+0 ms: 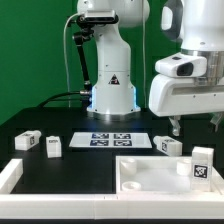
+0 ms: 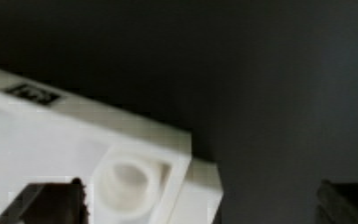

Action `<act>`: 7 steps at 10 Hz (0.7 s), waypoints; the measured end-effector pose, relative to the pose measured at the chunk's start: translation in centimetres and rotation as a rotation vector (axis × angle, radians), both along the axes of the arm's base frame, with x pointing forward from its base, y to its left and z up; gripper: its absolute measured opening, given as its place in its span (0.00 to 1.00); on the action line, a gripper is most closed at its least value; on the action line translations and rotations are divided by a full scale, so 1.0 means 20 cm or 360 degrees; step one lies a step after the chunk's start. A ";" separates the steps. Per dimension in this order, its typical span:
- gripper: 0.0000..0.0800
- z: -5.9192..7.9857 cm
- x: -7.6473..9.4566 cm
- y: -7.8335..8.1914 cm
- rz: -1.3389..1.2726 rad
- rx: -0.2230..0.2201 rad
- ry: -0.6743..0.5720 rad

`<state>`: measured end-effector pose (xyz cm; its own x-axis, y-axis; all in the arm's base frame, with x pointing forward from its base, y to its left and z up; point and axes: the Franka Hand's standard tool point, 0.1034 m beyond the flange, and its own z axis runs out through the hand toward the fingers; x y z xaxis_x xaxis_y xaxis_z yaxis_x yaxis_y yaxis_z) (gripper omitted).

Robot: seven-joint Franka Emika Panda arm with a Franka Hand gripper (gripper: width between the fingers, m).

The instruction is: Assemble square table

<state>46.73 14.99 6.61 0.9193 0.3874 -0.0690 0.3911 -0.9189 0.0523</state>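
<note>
Legs come first at the exterior view's left: we see the first leg (image 1: 28,141) and, just beside it, the second leg (image 1: 52,146), both small white blocks on the black table (image 1: 80,168) behind a long white bar (image 1: 10,175). Toward the middle we find the marker board (image 1: 112,139), flat in front of the robot base (image 1: 112,95). Right of it sits the square slab (image 1: 145,172), recessed side up, near the table's front edge. The third leg (image 1: 168,146) lies just behind the square slab, and the gripper (image 1: 175,126) hangs in the air near that leg, touching nothing. The fourth leg (image 1: 203,166) stands at the slab's right end. In the wrist view we see the fingertips (image 2: 51,203) spread wide, released and grasping nothing, over a corner of the slab.
</note>
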 end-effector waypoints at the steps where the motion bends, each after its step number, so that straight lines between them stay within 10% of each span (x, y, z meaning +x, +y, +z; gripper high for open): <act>1: 0.81 0.00 -0.07 -0.02 -0.0026 -0.0063 0.0211; 7: 0.81 -0.09 -0.17 -0.11 -0.0104 -0.0340 0.0871</act>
<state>43.32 12.88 4.75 0.7496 0.2566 -0.6101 0.3564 -0.9332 0.0454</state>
